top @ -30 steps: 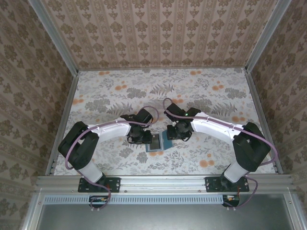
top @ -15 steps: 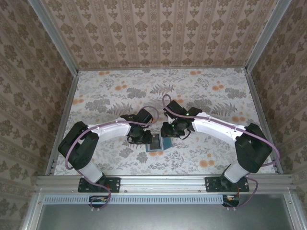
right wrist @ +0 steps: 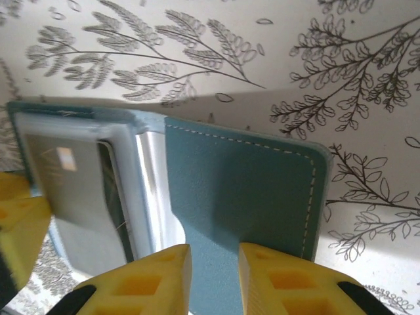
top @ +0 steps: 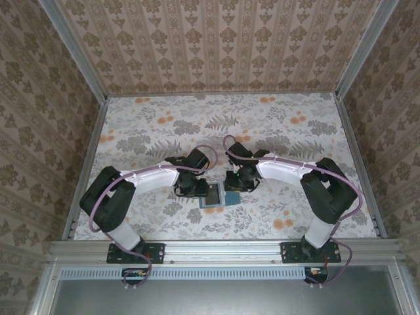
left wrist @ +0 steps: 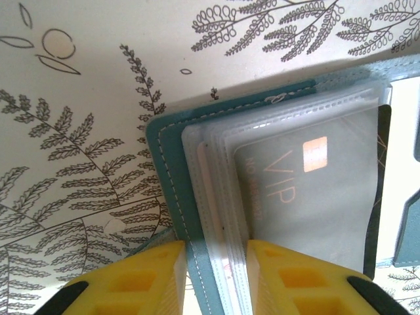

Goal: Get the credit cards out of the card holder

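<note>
The teal card holder [top: 215,195] lies open on the floral table between both grippers. In the left wrist view its teal cover [left wrist: 167,177] carries a stack of clear sleeves [left wrist: 210,170], and a grey-brown card [left wrist: 308,190] marked VIP sits in the top sleeve. My left gripper [left wrist: 216,246] [top: 195,188] is partly open around the cover's edge together with the sleeves. My right gripper [right wrist: 214,248] [top: 235,185] stands over the other teal panel [right wrist: 243,190], fingers slightly apart with the panel's face showing flat between them. The same card [right wrist: 65,177] lies to its left.
The table [top: 275,131] has a floral cloth and is walled by patterned panels on three sides. A metal rail [top: 223,248] runs along the near edge by the arm bases. A yellow finger of the left gripper [right wrist: 16,223] shows in the right wrist view.
The right gripper swung left, then settled lower over the holder's right panel, and its elbow drew inward. The left arm stayed put, and the holder's right panel came down flat.
</note>
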`<move>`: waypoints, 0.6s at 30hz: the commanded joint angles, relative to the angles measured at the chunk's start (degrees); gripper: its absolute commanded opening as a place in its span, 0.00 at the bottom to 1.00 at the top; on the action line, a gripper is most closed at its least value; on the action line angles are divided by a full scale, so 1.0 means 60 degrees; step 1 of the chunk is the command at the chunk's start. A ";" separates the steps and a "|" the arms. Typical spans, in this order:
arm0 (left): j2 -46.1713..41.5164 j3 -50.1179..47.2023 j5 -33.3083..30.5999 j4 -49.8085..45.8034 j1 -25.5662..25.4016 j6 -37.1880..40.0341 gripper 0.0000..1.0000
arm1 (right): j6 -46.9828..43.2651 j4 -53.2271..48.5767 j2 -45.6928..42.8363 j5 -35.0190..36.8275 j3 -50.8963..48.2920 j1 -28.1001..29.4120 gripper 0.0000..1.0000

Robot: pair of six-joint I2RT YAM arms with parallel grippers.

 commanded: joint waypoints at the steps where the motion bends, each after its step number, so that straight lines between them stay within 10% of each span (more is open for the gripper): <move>1: -0.0306 0.0281 0.0052 -0.0170 -0.0062 0.0071 0.32 | 0.0036 0.0263 0.0275 -0.0119 -0.0190 -0.0038 0.27; 18: -0.0265 0.0292 0.0543 0.0526 -0.0065 -0.0283 0.34 | -0.0029 0.0133 0.0296 0.0142 -0.0275 -0.0052 0.27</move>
